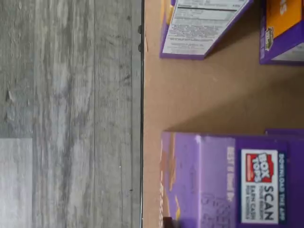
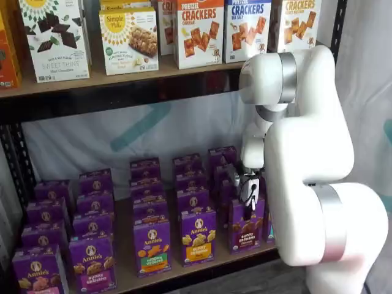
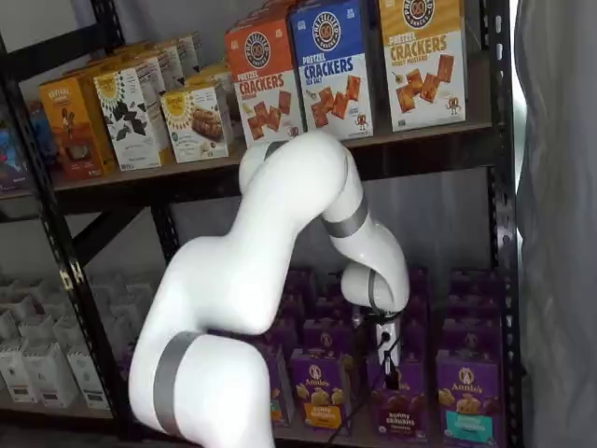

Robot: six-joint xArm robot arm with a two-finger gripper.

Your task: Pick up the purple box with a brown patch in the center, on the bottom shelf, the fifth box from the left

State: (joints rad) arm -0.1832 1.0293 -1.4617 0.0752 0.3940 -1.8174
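The purple box (image 2: 245,233) with dark brown cookies and a maroon "Bunny Grahams" band stands upright in the front row of the bottom shelf (image 2: 125,277), right of the yellow-centred carton. It also shows in a shelf view (image 3: 403,409). My gripper (image 2: 249,195) reaches down below its top edge, close in front of it, and is seen in a shelf view (image 3: 388,366) too. The black fingers show as one dark shape, so no gap can be made out. The wrist view shows a purple carton top (image 1: 228,180) with a Box Tops label on the wooden board (image 1: 199,95).
Rows of purple Annie's cartons fill the bottom shelf, with an orange-centred one (image 2: 152,245) and a yellow-centred one (image 2: 198,239) left of the target. A teal-banded carton (image 3: 466,401) stands to its right. Cracker boxes (image 2: 199,30) stand on the upper board. My white arm (image 2: 306,171) stands before the rack's right side.
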